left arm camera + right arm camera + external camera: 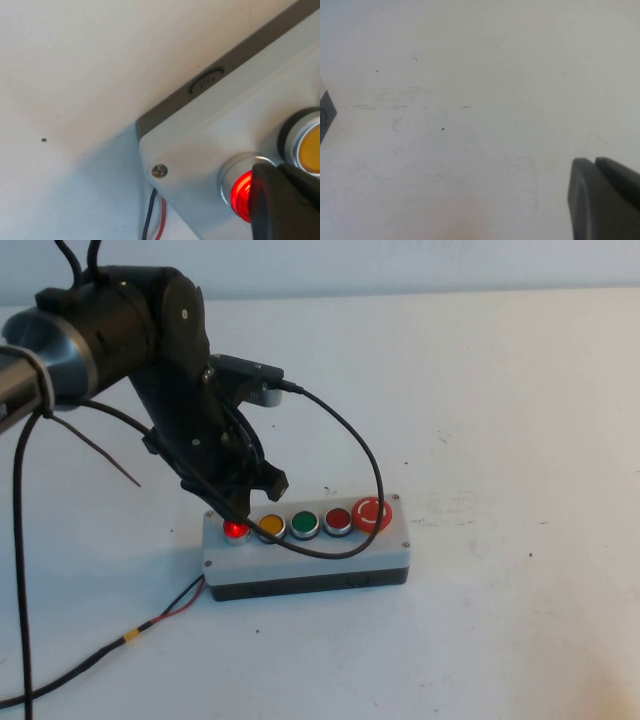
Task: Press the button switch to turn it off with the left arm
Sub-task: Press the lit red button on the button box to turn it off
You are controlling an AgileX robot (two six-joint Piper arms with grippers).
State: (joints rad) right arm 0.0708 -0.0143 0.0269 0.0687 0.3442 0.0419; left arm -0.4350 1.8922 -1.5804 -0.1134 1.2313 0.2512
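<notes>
1. White counter point(500, 390) fills every view. In the high view a grey box point(300, 560) sits at about 6 o'clock from centre, with five buttons in a row.
2. At the row's 9 o'clock end the red button point(236, 530) glows, so the switch is on.
3. With its fingers pressed together, the left gripper point(238, 508) hangs right over that button, tip at the cap. Whether it touches cannot be told. The yellow button point(271, 524) sits just beside, at 3 o'clock.
4. Over bare counter the right gripper point(605, 200) is parked, also closed, well apart from the buttons.
5. The step in hand looks like the press itself. The next move likely calls for a short, straight push down, centred on the cap and clear of the yellow button.
</notes>
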